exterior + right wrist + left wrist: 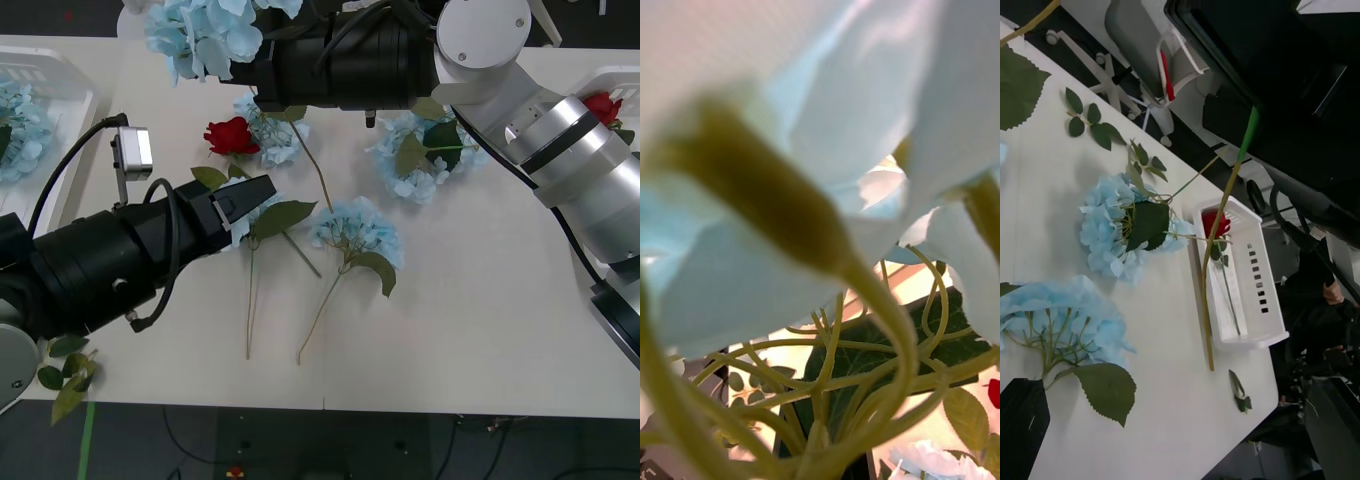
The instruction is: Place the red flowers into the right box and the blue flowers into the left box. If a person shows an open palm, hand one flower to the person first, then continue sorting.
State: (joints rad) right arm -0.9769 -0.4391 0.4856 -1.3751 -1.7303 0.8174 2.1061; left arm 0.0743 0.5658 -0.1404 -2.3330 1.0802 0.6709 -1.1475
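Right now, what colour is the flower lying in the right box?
Red: a rose in the white right box. Left wrist view shows it best.

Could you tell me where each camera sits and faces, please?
Front view: above the arms, facing down at the white table; both black forearms show.
Right wrist view: pressed against the held pale-blue artificial hydrangea.
Left wrist view: facing across the table to the white plastic box holding a red artificial rose.
Front and left wrist views share that box.
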